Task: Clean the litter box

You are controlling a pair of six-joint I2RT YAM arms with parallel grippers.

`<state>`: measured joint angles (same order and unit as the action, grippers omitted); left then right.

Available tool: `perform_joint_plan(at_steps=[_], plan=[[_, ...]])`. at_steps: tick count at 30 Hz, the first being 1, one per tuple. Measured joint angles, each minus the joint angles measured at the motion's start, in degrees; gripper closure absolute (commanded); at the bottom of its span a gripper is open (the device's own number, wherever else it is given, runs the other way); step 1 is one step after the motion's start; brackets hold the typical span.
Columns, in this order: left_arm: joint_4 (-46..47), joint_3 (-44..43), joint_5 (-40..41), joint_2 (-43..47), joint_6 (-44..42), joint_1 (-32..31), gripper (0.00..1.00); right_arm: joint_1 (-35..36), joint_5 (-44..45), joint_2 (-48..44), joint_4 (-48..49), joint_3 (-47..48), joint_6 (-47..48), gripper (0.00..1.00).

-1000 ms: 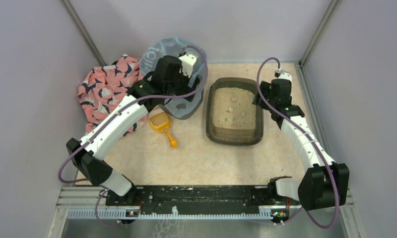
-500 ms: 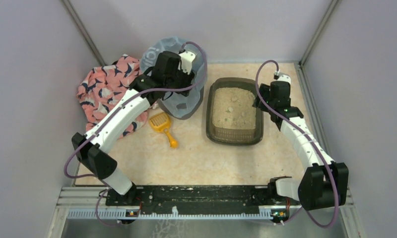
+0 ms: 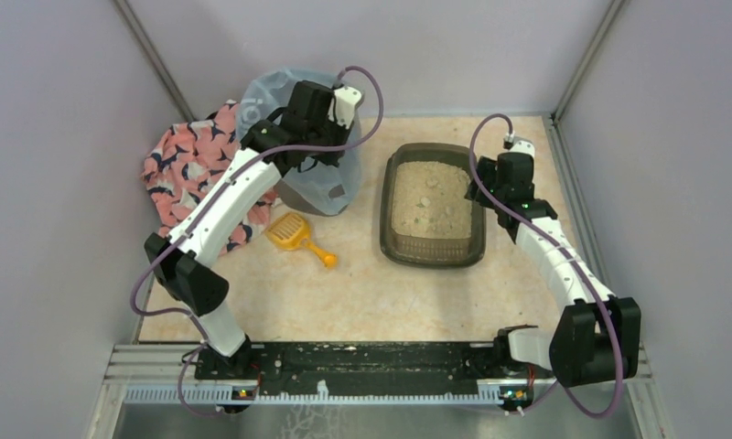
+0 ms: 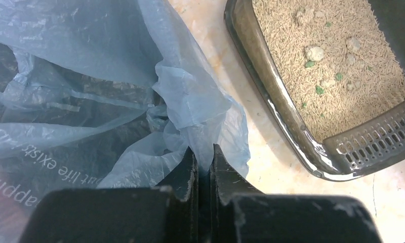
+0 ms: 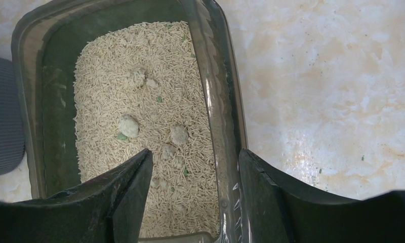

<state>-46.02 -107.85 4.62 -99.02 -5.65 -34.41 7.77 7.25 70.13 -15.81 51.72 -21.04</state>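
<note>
The litter box (image 3: pixel 433 257) is a shallow dark tray of beige litter right of centre, with pale clumps (image 5: pixel 128 125) and green specks on the litter. My right gripper (image 5: pixel 195 154) stands open astride its right wall (image 5: pixel 221 116), one finger over the litter and the other outside the wall. In the top view that gripper (image 3: pixel 483 187) sits at the tray's right rim. My left gripper (image 4: pixel 204 154) is shut on a fold of the light blue bag (image 4: pixel 139 55) that lines the bin (image 3: pixel 298 197), left of the tray's rim (image 4: pixel 271 109). From above, the left gripper (image 3: pixel 318 151) hangs over the bag (image 3: pixel 330 187).
A yellow scoop (image 3: pixel 298 236) lies on the beige floor in front of the bin. A pink patterned cloth (image 3: pixel 184 169) is bunched at the back left. Grey walls close in the left, back and right sides.
My left gripper has closed on the bag and drawn back and left, pulling bag and bin away from the tray. The scoop has turned slightly. The right arm has barely moved.
</note>
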Motion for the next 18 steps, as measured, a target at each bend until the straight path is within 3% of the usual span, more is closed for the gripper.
perform_joint_plan(at_steps=[10, 18], plan=[[-12.0, -7.4, -2.1, -2.6, 0.9, 0.1, 1.00, 0.0, -0.9, 0.2, 0.6, -0.3, 0.0, 0.36], [-14.9, -4.8, -3.5, 0.3, 2.2, 0.1, 1.00, 0.0, -1.4, 0.2, 1.0, -0.8, 0.0, 0.36]])
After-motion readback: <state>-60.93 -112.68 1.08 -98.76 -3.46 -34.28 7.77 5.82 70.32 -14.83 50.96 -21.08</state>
